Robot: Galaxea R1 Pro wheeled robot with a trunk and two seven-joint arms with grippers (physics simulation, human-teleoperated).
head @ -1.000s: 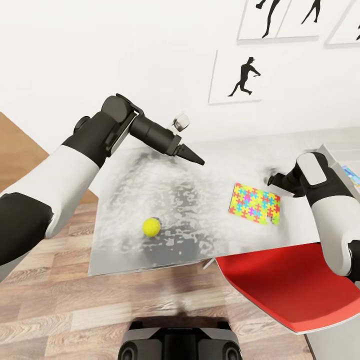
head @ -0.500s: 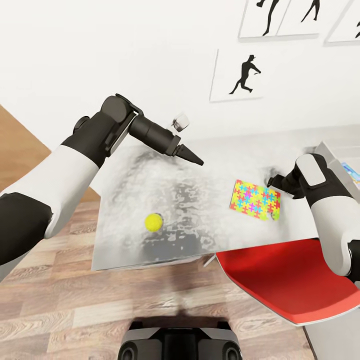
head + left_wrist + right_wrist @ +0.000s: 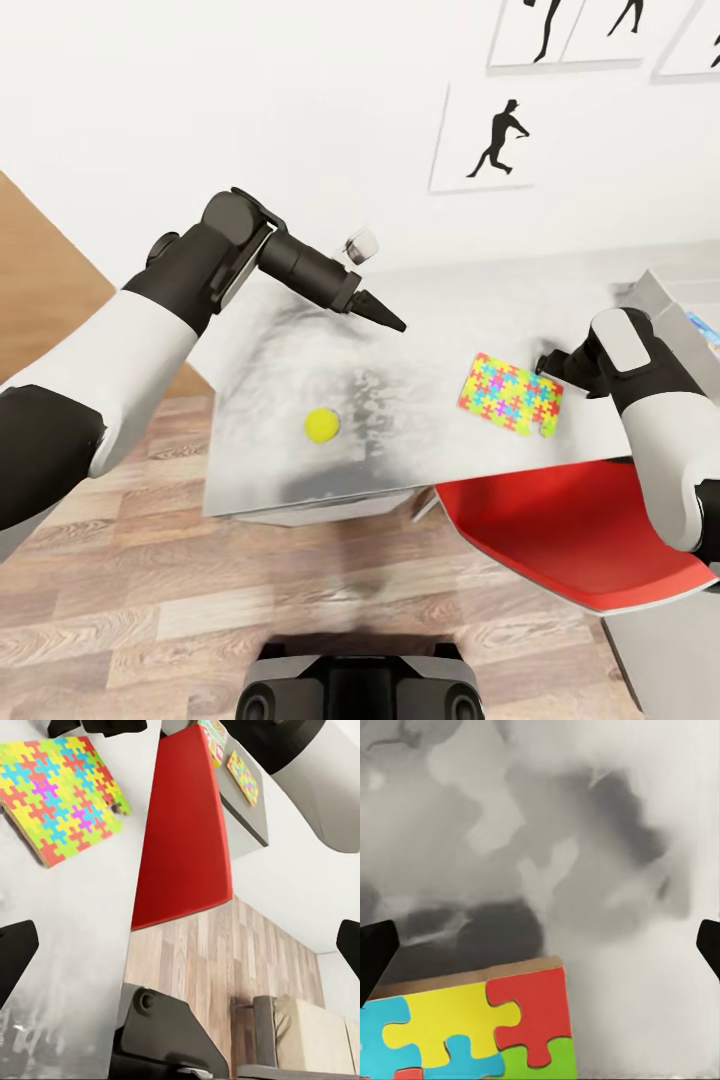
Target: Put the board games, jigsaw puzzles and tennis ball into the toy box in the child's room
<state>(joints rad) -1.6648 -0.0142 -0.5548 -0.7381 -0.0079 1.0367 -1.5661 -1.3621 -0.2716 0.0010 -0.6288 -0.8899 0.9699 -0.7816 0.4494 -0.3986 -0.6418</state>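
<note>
The tennis ball (image 3: 322,425) lies on the pale table (image 3: 420,300) toward its near left side. A jigsaw puzzle (image 3: 511,393) (image 3: 56,791) (image 3: 472,1031) lies flat near the table's right front edge. My left gripper (image 3: 385,318) (image 3: 182,952) hovers open above the table, behind and to the right of the ball. My right gripper (image 3: 545,362) (image 3: 542,949) is open just beyond the puzzle's far right corner, close over the table. The toy box (image 3: 652,296) shows its grey wall at the right edge, with a blue board game (image 3: 704,329) in it. A second puzzle (image 3: 244,776) lies on a grey surface past the chair.
A red chair (image 3: 570,540) (image 3: 184,832) is tucked under the table's right front, below my right arm. Wood floor runs in front of the table and to its left. A white wall with silhouette pictures (image 3: 497,140) backs the table. The bed (image 3: 315,1039) appears beyond the robot's base.
The whole head view has shifted: the table, ball and puzzle sit slightly higher and further right in the picture. Both arms hold the same pose, and the ball's spot on the table is hard to compare.
</note>
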